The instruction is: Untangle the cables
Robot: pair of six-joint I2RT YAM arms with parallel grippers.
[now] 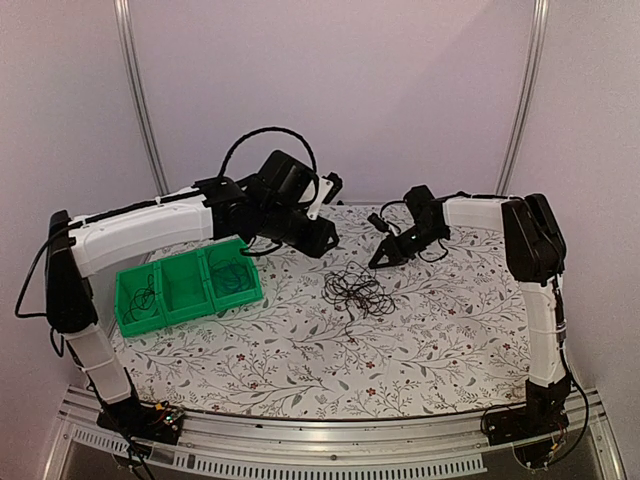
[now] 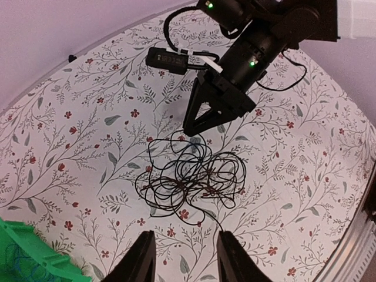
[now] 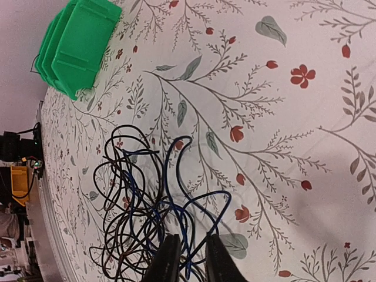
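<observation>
A loose tangle of thin cables, black with one blue strand, lies mid-table. My right gripper is down at its far edge. In the right wrist view the tangle spreads ahead of the right gripper. Its jaws stand narrowly apart, with blue loops running through the gap and no visible pinch. My left gripper hovers to the tangle's far left. The left wrist view shows it open and empty above the tangle, one black end reaching its right finger, and the right gripper beyond.
A green three-compartment bin sits on the left of the table, with a black wire in its left cell and a blue one in its right. It shows in both wrist views. The floral cloth covers the table.
</observation>
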